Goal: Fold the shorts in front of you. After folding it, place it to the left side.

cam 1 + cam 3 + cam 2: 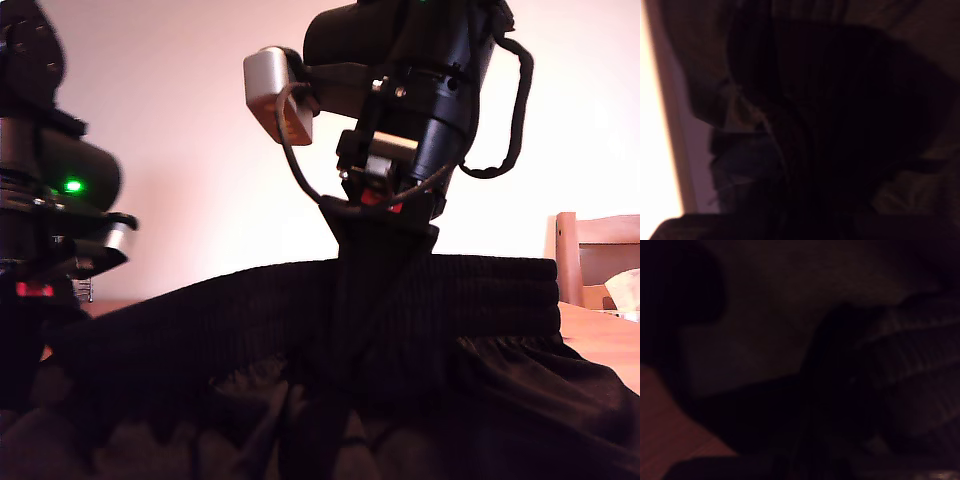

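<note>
1. The shorts [430, 300] fill the lower half of the exterior view, black and soft, with the ribbed elastic waistband [480, 285] running as a broad band across the frame.

2. Above the waistband hangs an arm [420, 70], dark, with a pale grey block on its side and a looped cable. Its gripper [385, 205] reaches down over the waistband against the black cloth, and the waistband's edge runs on smoothly past it.

3. The gripper's tips are lost in the dark fabric, so how far apart the jaws stand cannot be told.

4. Beside the waistband's far end, at the exterior view's left, stands another arm [50, 180] with a green light lit. Its gripper is partly visible there.

5. Both wrist views are very dark. The first wrist view shows ribbed black cloth [920, 355] close to the lens and a strip of reddish table [665, 425]; the jaws cannot be made out.

6. The second wrist view shows folds of the same dark cloth [805, 150]; again no jaws readable, so which arm is which stays unclear.

7. Past the waistband, at the exterior view's right, the wooden table [600, 340] and a chair back [590, 250] show.
</note>
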